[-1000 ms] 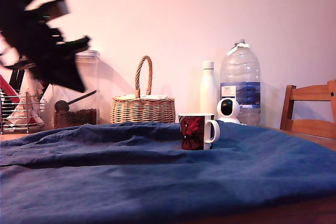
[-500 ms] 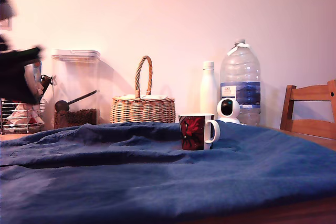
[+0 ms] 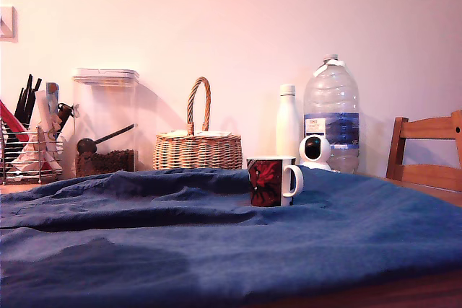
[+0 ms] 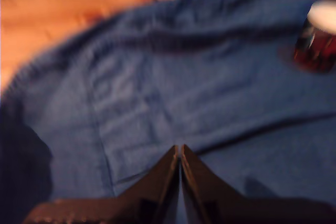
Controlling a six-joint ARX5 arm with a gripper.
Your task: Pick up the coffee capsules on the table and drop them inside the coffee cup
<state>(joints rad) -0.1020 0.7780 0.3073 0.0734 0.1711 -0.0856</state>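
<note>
Arm is gone from the exterior view; it filled the upper left a second ago, then blurred at the left edge. Utensil rack point(image 3: 29, 142) and clear container point(image 3: 105, 122) now show unobstructed.

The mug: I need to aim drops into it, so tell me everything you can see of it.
The mug stands upright on the blue cloth, toward the exterior view's right, touching nothing else. It looks ceramic: white rim and white handle, the handle pointing to that view's right, its side printed in dark red and black. Its inside is hidden in the exterior view. The blurred wrist view shows its pale top, contents unclear.
</note>
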